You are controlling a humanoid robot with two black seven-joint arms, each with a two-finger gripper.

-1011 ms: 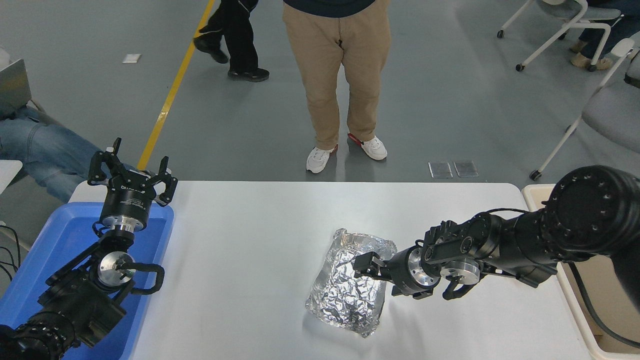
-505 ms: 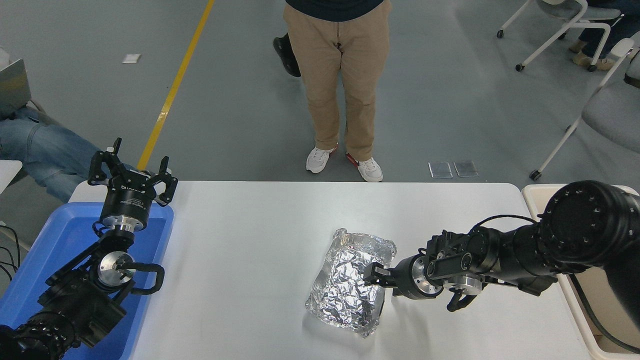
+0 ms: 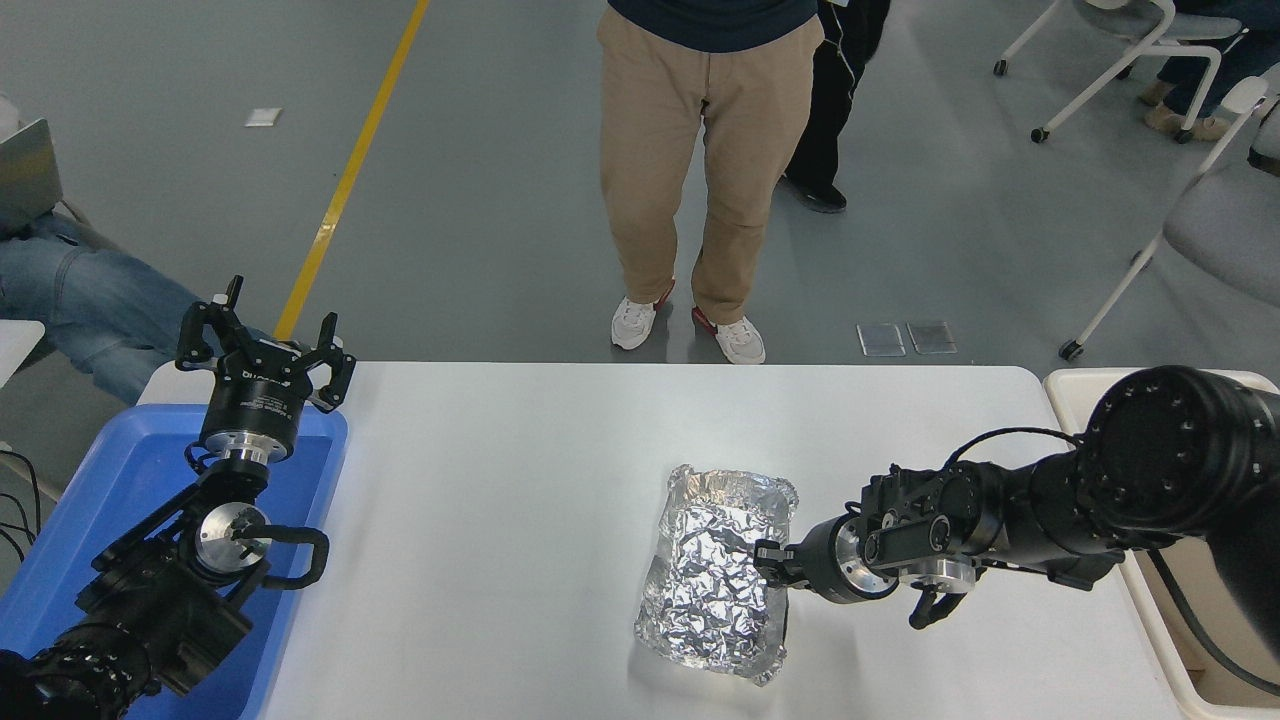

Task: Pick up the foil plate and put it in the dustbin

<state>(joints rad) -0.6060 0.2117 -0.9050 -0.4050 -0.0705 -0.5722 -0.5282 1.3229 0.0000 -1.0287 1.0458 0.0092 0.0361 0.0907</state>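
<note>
right gripper sits low over the white table, its fingertips pinched onto the right-hand rim of the foil plate, so it looks closed on that edge, though the tips are small and dark against the foil and the bite cannot be seen clearly. the plate lies flat on the table directly ahead of the gripper, stretching away from its fingertips toward the table's middle, its long sides running near to far. the dustbin is behind the gripper, back along its own arm and off the table's right edge, only its cream rim showing past the arm. the left gripper is parked well away, pointing level out over the blue tub's far edge with its fingers spread. the plate should be very light, thin and easily bent; its crinkled foil will fold or tear under a hard squeeze and may droop when lifted by one side. the raised rim is the sensible place to hold, since the flat base gives nothing to pinch; a grip near the middle of the long edge should keep it from swinging. a person stands beyond the table's far side.
</note>
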